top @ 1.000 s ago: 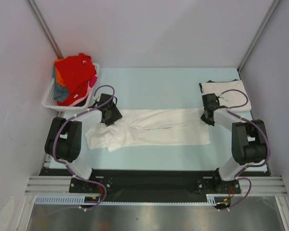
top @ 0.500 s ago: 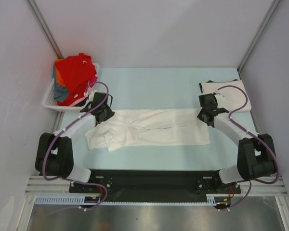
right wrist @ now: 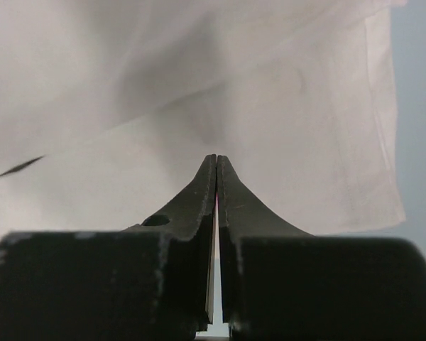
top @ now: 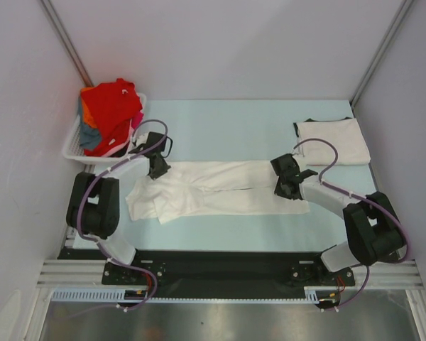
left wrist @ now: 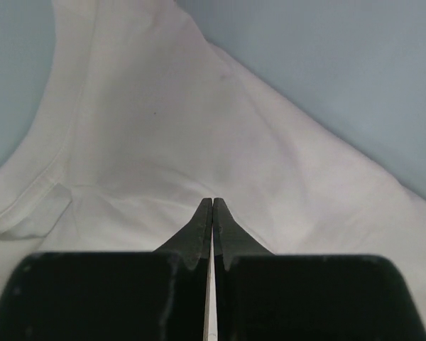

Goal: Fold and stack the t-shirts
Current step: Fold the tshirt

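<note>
- The white tee (top: 220, 188) lies flat across the middle of the desk (top: 234, 124) as a long strip folded lengthwise. Its left end is rumpled and wider, and its right end is squared off.
- A second pale tee (top: 334, 141) lies folded at the far right of the desk, close to the strip's right end.
- Red (top: 112, 106), orange, blue-grey and pink tees are heaped in the basket (top: 71, 150) at the far left.
- The left pincer (left wrist: 212, 202) is closed, its tips pressed together just above the cloth at the strip's far left end, near the collar seam. That arm reaches forward from its base and bends in toward the tee.
- The right pincer (right wrist: 216, 158) is also closed, just above the cloth near the strip's right end. That arm stretches low and leftward from its base over the tee.
</note>
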